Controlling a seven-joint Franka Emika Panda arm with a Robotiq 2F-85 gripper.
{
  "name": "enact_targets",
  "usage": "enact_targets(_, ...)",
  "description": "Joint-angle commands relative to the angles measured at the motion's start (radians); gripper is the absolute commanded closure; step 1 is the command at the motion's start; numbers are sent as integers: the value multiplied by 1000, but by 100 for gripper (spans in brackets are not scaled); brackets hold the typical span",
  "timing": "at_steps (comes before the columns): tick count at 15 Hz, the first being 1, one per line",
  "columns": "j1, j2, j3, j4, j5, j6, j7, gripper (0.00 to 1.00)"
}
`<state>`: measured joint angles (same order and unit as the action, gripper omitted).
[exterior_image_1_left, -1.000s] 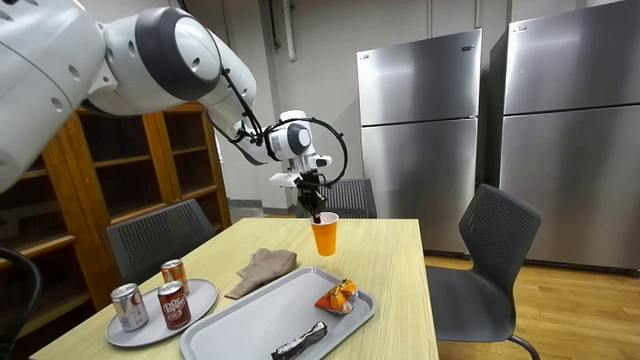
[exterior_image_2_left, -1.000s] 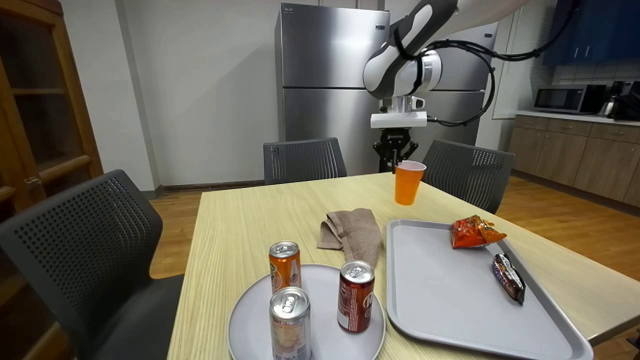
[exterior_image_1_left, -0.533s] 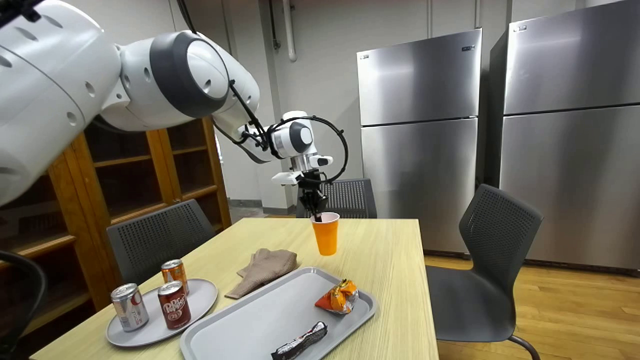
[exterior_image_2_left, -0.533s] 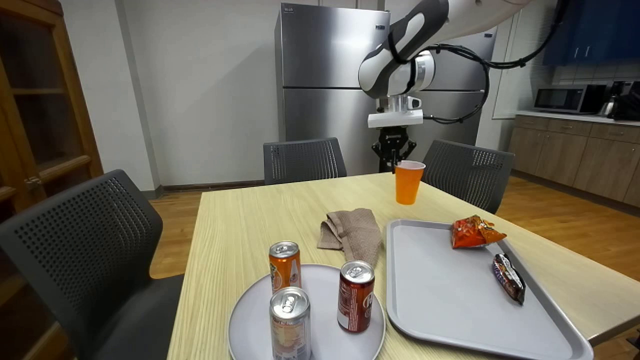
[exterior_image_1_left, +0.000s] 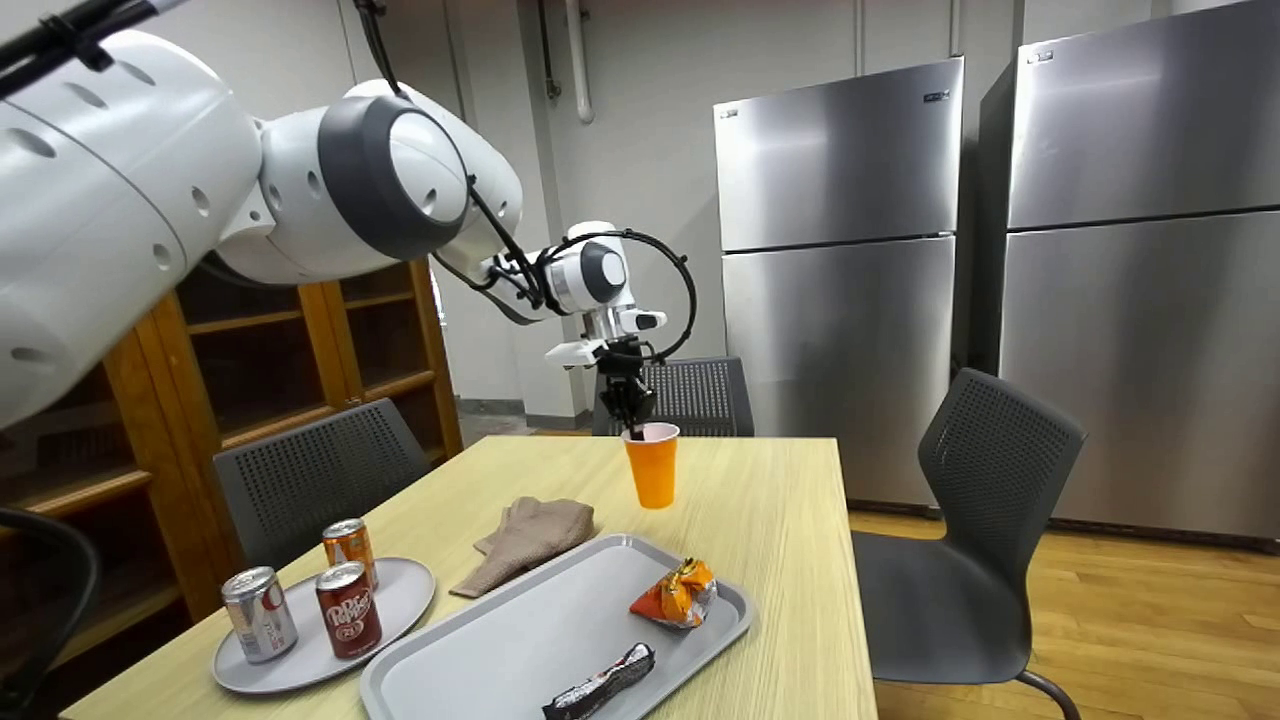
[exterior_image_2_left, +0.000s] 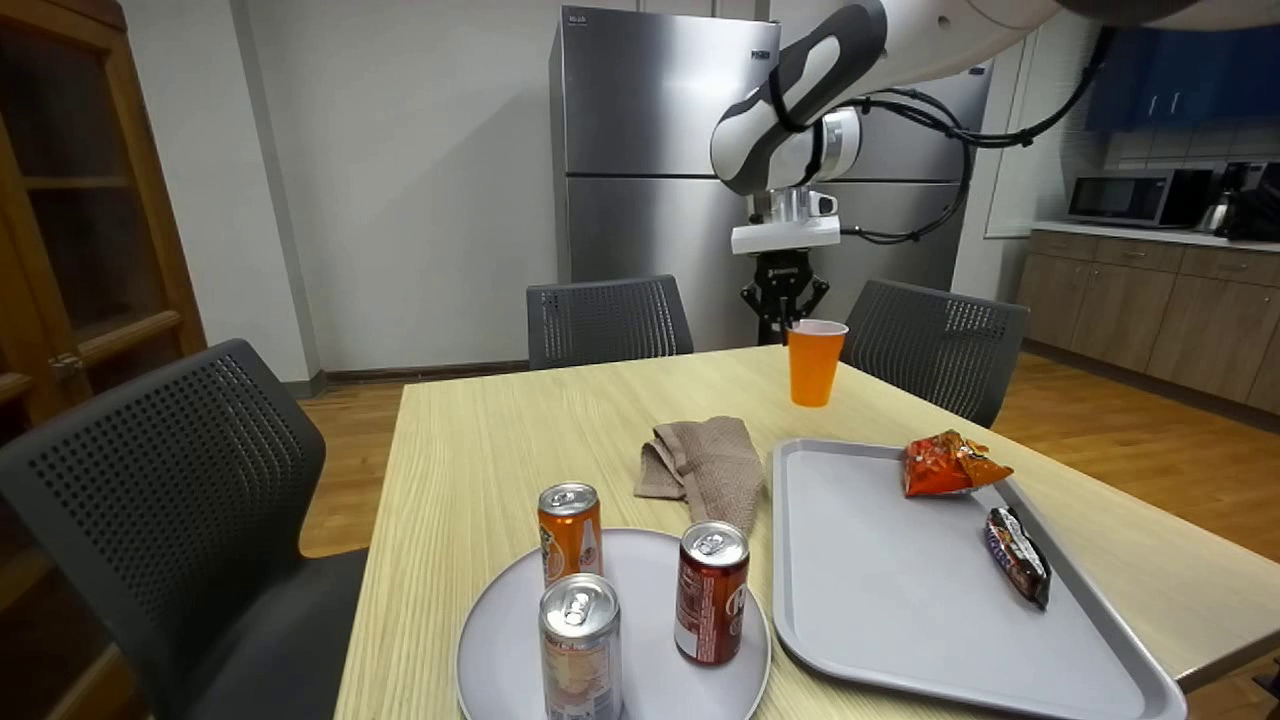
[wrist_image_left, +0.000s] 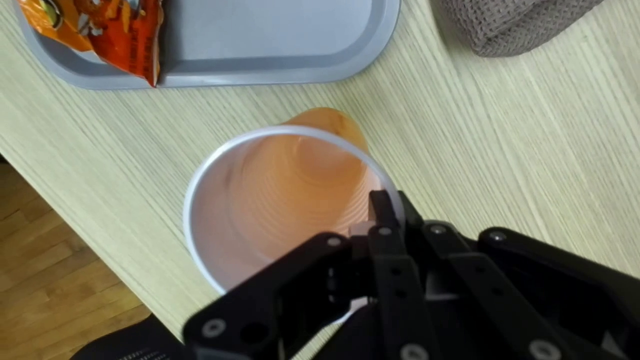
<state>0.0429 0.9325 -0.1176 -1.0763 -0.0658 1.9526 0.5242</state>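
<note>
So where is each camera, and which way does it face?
An exterior view: above table height, looking across the gray tray toward two steel refrigerators; Panda arm extends from picture left.
An exterior view: nearest the round plate, facing the refrigerators, microwave at right; arm extends from top right.
Wrist view: above the orange plastic cup, looking down into it; jaws show, shut on its rim.
Both exterior views share the Dr Pepper can and brown cloth.

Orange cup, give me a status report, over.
Pincer shut on orange cup, pinching its rim. Cup roughly upright, contact with table unclear. Tray and cloth nearby, both apart from it.
</note>
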Motion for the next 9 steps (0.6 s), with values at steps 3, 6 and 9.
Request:
enact_targets(3, 0, 53, -4, 103, 9, -46, -21, 99)
enact_targets(6, -3, 63, -1, 118, 13, -49, -26, 99)
enact_targets(9, -3, 72, -1, 132, 13, -44, -28, 99)
